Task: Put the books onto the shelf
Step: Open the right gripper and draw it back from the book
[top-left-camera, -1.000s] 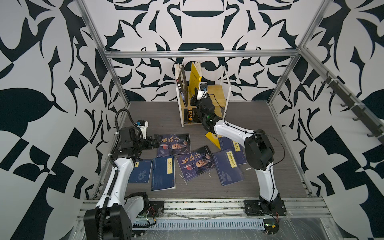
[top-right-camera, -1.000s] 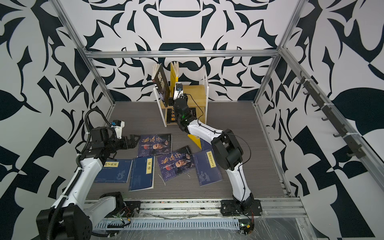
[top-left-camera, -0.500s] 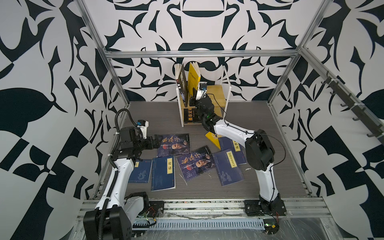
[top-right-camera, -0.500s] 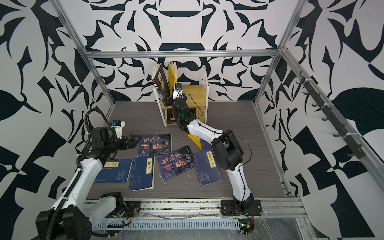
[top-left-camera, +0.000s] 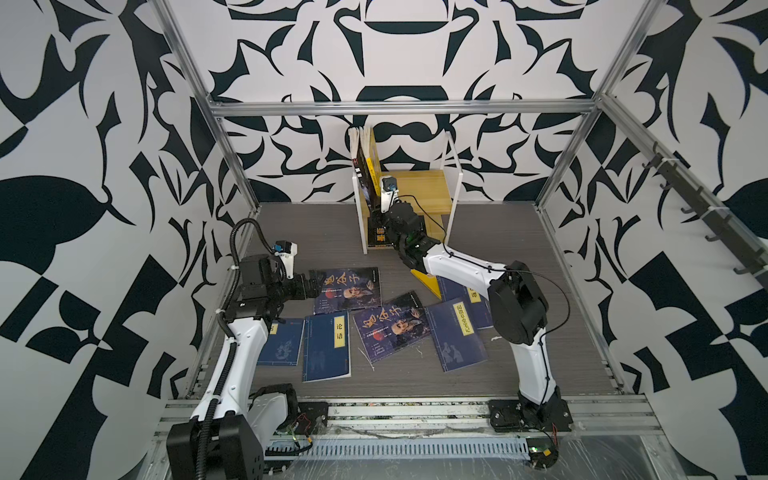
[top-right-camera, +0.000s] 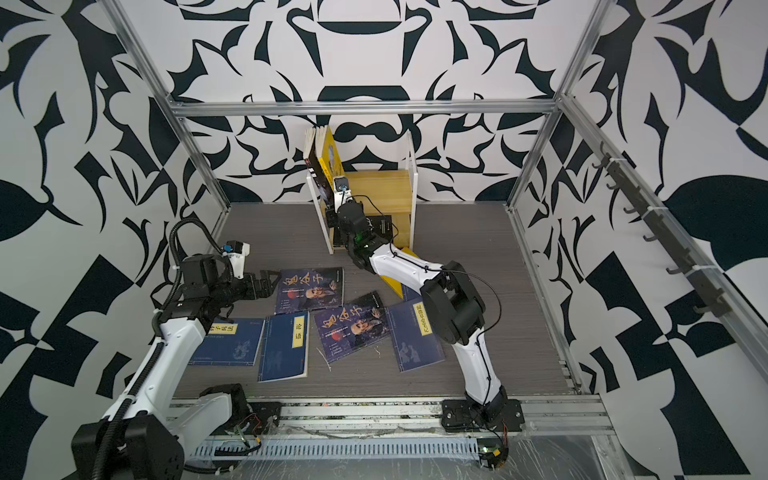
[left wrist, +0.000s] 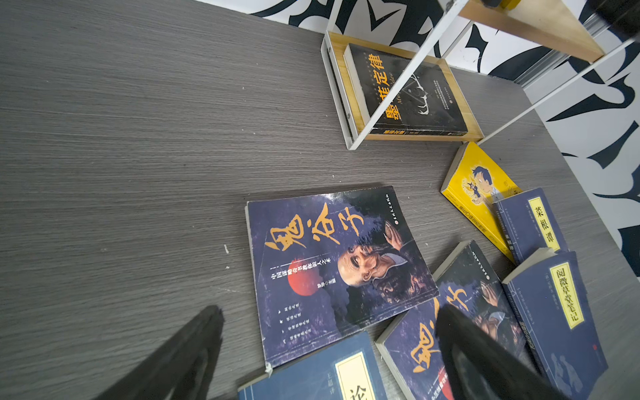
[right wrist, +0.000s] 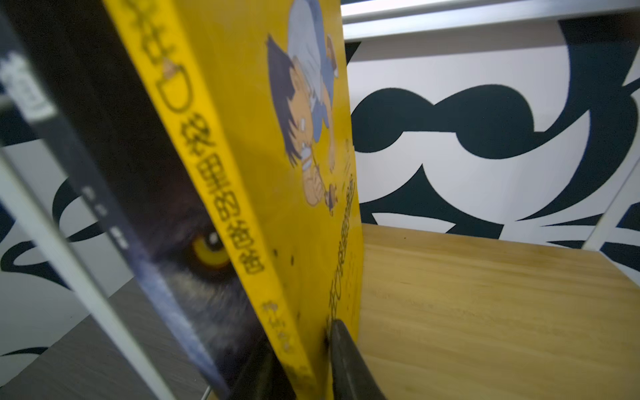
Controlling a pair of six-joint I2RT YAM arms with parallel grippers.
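The shelf [top-left-camera: 415,187] [top-right-camera: 382,187] stands at the back of the table. On its upper board [right wrist: 485,311] a yellow book [right wrist: 277,173] [top-left-camera: 371,166] stands upright and leans on a dark book [right wrist: 138,173]. My right gripper [right wrist: 299,339] [top-left-camera: 376,205] is open, its jaws slightly parted on either side of the yellow book's lower corner. My left gripper [left wrist: 329,308] [top-left-camera: 313,286] hangs wide open and empty at the left edge of a navy portrait book [left wrist: 339,266] [top-left-camera: 347,289]. Several more books lie flat: a second portrait book [top-left-camera: 392,326], navy ones [top-left-camera: 326,349] and a yellow one [top-left-camera: 426,280].
A black book [left wrist: 408,93] [top-left-camera: 378,237] lies flat on the shelf's lower board. The white frame post [right wrist: 86,277] stands close to the dark book. My right arm [top-left-camera: 461,266] reaches over the yellow book on the table. Patterned walls and metal rails enclose the table.
My right gripper's jaws have loosened around the yellow book, which stays standing on the upper board. The left arm has not moved.
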